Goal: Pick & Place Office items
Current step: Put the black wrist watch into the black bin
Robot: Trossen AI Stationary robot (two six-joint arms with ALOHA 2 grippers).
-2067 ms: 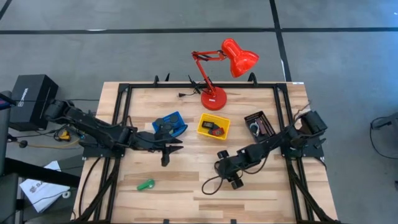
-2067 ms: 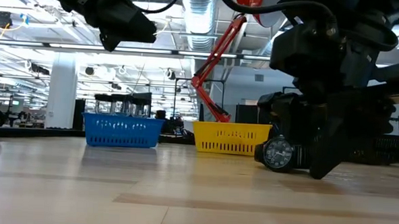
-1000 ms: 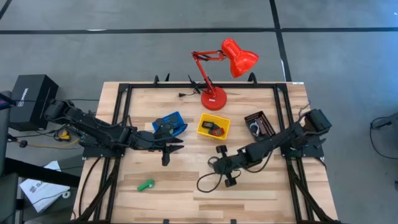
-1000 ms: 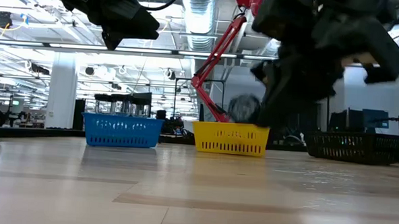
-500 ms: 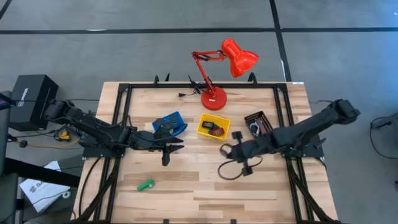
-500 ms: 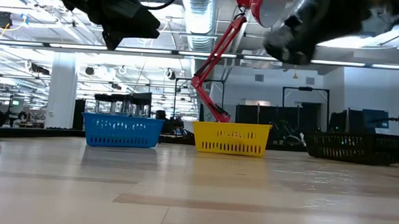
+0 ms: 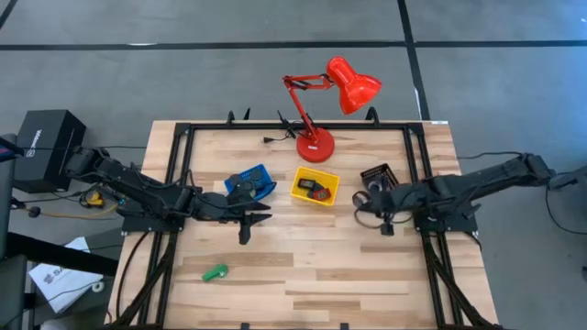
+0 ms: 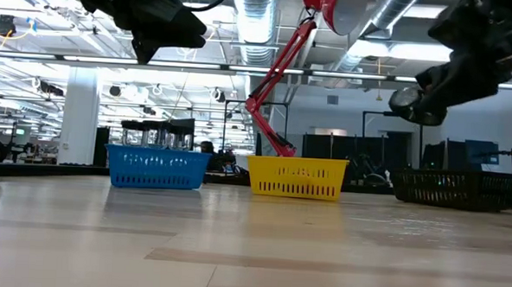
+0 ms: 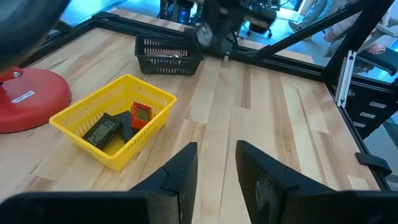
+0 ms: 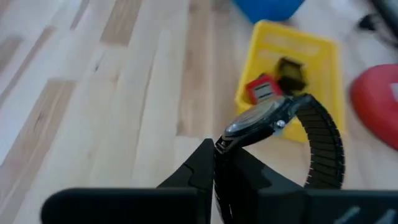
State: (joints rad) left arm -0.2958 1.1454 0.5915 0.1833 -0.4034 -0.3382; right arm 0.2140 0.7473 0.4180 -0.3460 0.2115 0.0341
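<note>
The right gripper [image 7: 365, 203] is pinching a black wristwatch [image 10: 283, 134] by its band, holding it in the air beside the black basket [image 7: 385, 176] and near the yellow tray [image 7: 315, 186]. The left gripper [image 7: 246, 216] is hovering next to the blue tray [image 7: 250, 181], its fingers [image 9: 179, 176] slightly spread and holding nothing.

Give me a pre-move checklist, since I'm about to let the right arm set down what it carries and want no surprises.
1. Grip: right gripper shut on the watch, which is off the table: ok.
2. Position: right gripper beside the black basket, not clearly over it: not ok.
3. Basket room: the black basket already holds something, free space unclear: cannot tell.
4. Left gripper waits near the blue basket, away from the right arm: ok.
5. Yellow basket apart from the carried watch: ok.
</note>
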